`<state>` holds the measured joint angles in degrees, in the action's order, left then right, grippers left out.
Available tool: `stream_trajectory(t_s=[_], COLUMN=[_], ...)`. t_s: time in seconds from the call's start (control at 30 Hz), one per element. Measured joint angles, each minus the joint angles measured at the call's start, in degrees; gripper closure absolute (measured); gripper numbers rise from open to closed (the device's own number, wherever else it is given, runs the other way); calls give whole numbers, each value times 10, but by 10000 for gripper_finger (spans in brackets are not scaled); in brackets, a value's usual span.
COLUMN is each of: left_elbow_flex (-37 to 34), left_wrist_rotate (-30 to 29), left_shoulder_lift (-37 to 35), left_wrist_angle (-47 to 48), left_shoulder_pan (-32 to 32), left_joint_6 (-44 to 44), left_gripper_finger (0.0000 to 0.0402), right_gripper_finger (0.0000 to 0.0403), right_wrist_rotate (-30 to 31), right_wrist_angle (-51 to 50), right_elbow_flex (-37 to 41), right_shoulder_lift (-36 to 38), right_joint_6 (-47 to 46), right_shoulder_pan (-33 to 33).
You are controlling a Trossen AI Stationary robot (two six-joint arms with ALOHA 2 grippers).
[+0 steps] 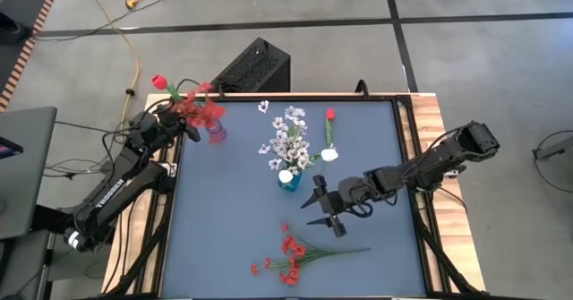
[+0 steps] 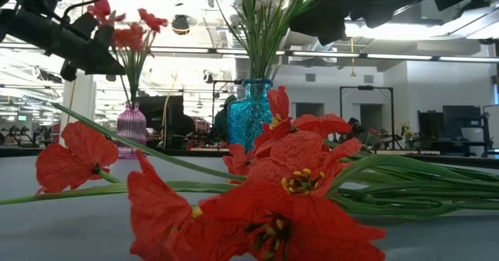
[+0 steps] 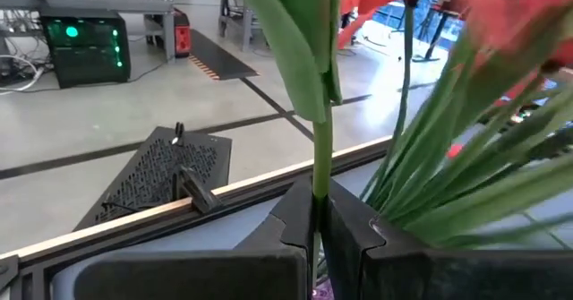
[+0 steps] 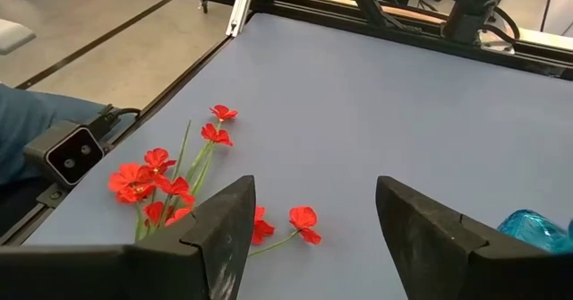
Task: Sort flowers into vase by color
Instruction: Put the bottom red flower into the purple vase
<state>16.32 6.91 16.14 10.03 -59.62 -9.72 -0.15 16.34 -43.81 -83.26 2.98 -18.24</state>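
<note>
The left gripper (image 3: pixel 318 233) is pinched tight on a red tulip stem (image 3: pixel 318 103), holding it upright over the pink vase (image 1: pixel 217 132) so it can drop among the red flowers there. The right gripper (image 4: pixel 313 228) hangs spread wide and empty near the blue vase (image 1: pixel 288 180) of white flowers, facing the red spray (image 1: pixel 291 255) lying on the table (image 1: pixel 233 201), probably the next pick.

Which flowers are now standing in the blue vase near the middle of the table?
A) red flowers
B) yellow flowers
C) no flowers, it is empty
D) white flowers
D: in the high view the blue vase holds a bunch of white flowers, while the red flowers stand in the pink vase by the left gripper.
</note>
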Motion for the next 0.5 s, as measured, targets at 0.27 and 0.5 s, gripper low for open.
stream_trajectory(t_s=[0.27, 0.5], left_elbow_flex=[0, 0], left_wrist_rotate=[1, 8], left_shoulder_lift=[27, 83], left_wrist_angle=[-10, -30], left_shoulder_pan=[1, 17], left_joint_6=[2, 0], left_gripper_finger=[401, 401], right_gripper_finger=[145, 145], right_wrist_rotate=[0, 1], right_wrist_angle=[0, 0], right_elbow_flex=[0, 0], right_shoulder_lift=[0, 0], right_joint_6=[0, 0], right_shoulder_pan=[0, 0])
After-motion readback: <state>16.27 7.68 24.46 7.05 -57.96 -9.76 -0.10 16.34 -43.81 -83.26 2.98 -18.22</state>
